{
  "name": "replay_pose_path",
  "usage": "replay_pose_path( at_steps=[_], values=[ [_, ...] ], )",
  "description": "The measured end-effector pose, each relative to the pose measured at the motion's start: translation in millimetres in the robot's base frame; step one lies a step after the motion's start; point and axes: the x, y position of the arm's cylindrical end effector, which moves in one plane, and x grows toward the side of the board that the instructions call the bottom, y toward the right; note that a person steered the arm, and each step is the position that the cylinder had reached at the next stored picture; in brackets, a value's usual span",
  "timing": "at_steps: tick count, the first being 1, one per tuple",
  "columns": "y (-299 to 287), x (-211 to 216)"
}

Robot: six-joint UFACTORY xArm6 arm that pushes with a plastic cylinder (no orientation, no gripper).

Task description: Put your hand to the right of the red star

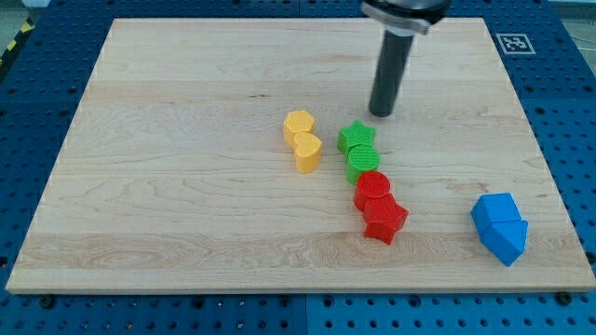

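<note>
The red star (386, 221) lies on the wooden board (168, 167), right of centre and toward the view's bottom. A red round block (372, 189) touches it on its upper left. My tip (381, 113) stands well above the red star toward the view's top, just above and right of the green star (357, 137). A green round block (361, 161) sits between the green star and the red round block.
A yellow hexagon block (299, 124) and a yellow heart-like block (308, 152) sit left of the green blocks. Two blue blocks (500, 226) lie near the board's right edge. A marker tag (513, 43) is at the top right corner.
</note>
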Motion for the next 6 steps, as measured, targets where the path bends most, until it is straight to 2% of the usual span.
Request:
replay_pose_path(
  at_steps=[1, 2, 3, 4, 5, 6],
  values=[
    [-50, -1],
    [-50, -7],
    [34, -3],
    [71, 50],
    [71, 99],
    [71, 122]
  ],
)
